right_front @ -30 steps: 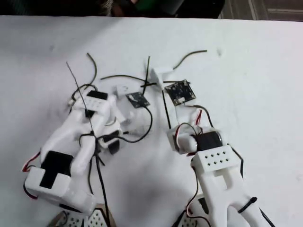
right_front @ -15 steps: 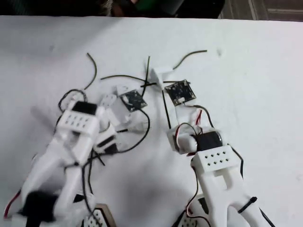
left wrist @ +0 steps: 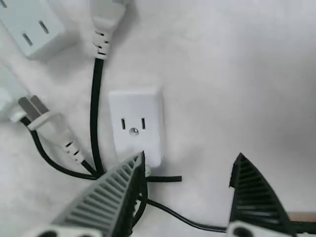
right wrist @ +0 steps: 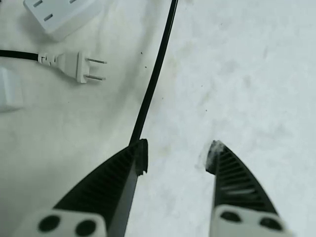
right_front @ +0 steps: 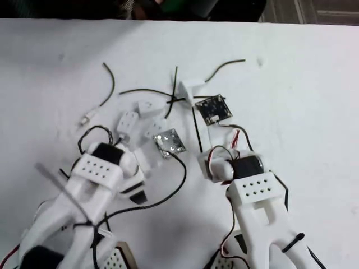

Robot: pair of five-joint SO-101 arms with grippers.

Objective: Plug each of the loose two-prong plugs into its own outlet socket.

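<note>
The left tool (left wrist: pixel 190 160) stands wide, one ribbed grey finger and one ribbed black. It is above a smooth white plastic outlet block (left wrist: pixel 136 123) with two slots and a round hole, and the grey tip sits in front of the block's edge. Beside the block lie a white moulded plug (left wrist: pixel 39 118) with two flat prongs and a round black cord (left wrist: pixel 94 98). The right tool (right wrist: pixel 177 150) is also wide, over bare table, with a second plug (right wrist: pixel 74 65) lying loose nearby.

The table (right_front: pixel 303 84) is matte white, and past its far edge shows a dark room (right_front: pixel 235 8).

Since a second ago the left arm (right_front: pixel 95 174) has drawn back toward the near edge. A small square board (right_front: pixel 170 143) has slid nearer too and now shows a shiny face. The right arm (right_front: pixel 255 193) has kept still.
</note>
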